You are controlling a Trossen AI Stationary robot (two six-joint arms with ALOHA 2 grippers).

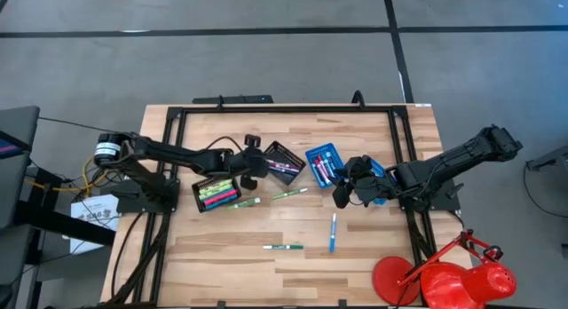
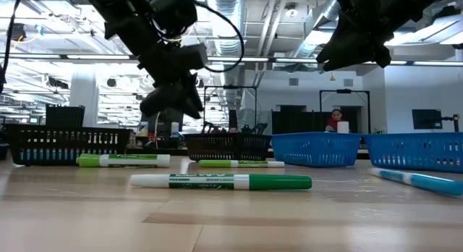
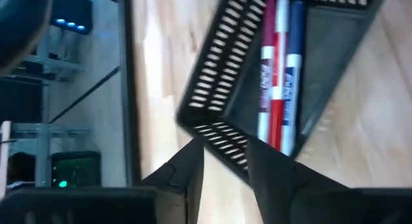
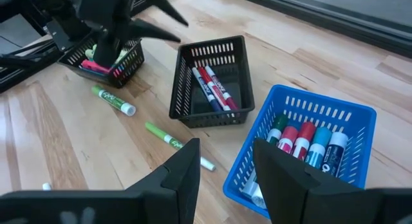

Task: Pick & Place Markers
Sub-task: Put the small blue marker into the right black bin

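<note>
Loose markers lie flat on the table: a green one (image 1: 244, 203), a green one (image 1: 290, 194), a green one (image 1: 282, 247) and a blue one (image 1: 333, 231). Pink and green markers fill a black tray (image 1: 216, 194). Red and blue markers (image 3: 278, 89) lie in a second black tray (image 1: 284, 162). More markers (image 4: 302, 141) sit in a blue tray (image 1: 324, 164). My left gripper (image 1: 251, 167) hangs open and empty above the table between the two black trays, over a corner of the second one (image 3: 222, 137). My right gripper (image 1: 342, 192) hovers open and empty beside the blue tray.
A second blue tray (image 1: 377, 171) stands under the right arm. A black frame (image 1: 284, 109) runs along the table's far, left and right sides. A red lamp (image 1: 453, 278) lies at the near right corner. Bare wood spreads along the near edge (image 1: 222, 273).
</note>
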